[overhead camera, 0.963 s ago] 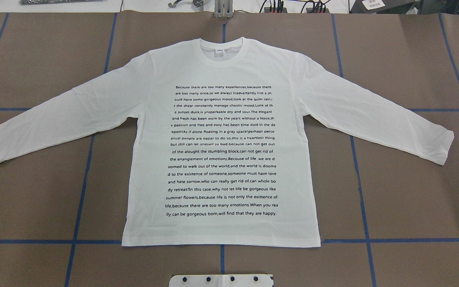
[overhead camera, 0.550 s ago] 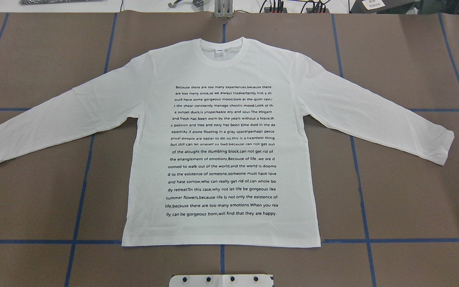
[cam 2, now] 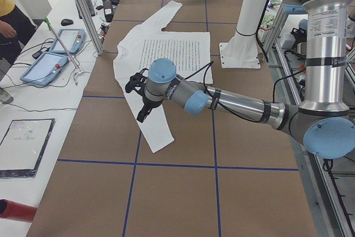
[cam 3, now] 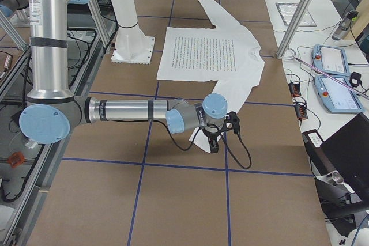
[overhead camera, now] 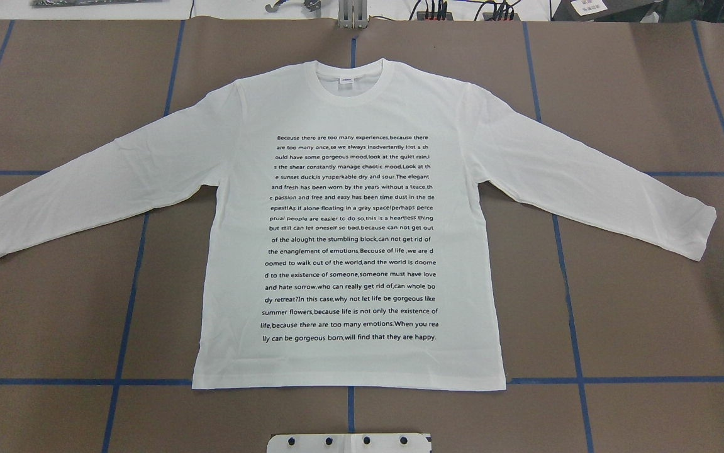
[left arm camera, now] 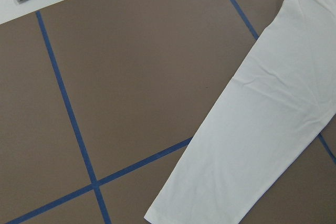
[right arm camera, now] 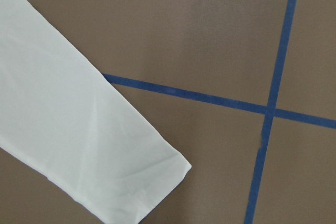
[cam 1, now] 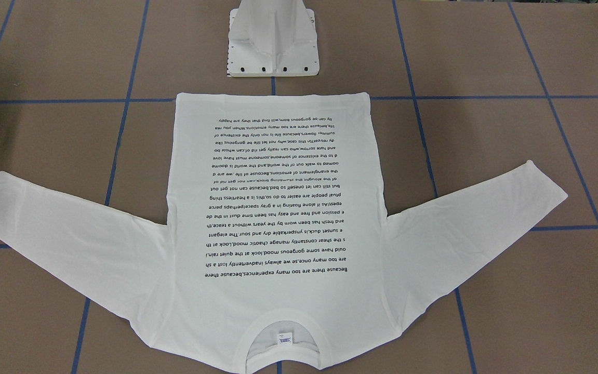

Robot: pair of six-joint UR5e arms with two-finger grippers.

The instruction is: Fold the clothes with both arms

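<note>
The white long-sleeved T-shirt (overhead camera: pixel 349 239) lies flat on the brown table, text side up, collar at the far side and both sleeves spread out. It also shows in the front view (cam 1: pixel 273 208). My left gripper (cam 2: pixel 140 116) shows in the exterior left view and at the right edge of the front view, hovering over the left sleeve (left arm camera: pixel 252 145). My right gripper (cam 3: pixel 213 145) shows in the exterior right view and at the top edge of the exterior left view, over the right sleeve's cuff (right arm camera: pixel 79 140). Both grippers are open. Neither wrist view shows fingers.
The white pedestal base (cam 1: pixel 273 47) stands at the near edge behind the shirt's hem. Blue tape lines (overhead camera: pixel 129 283) grid the table. Teach pendants (cam 2: pixel 55 54) and cables lie on the side bench, by a metal post (cam 2: pixel 83 9). A person (cam 2: pixel 11 26) stands there.
</note>
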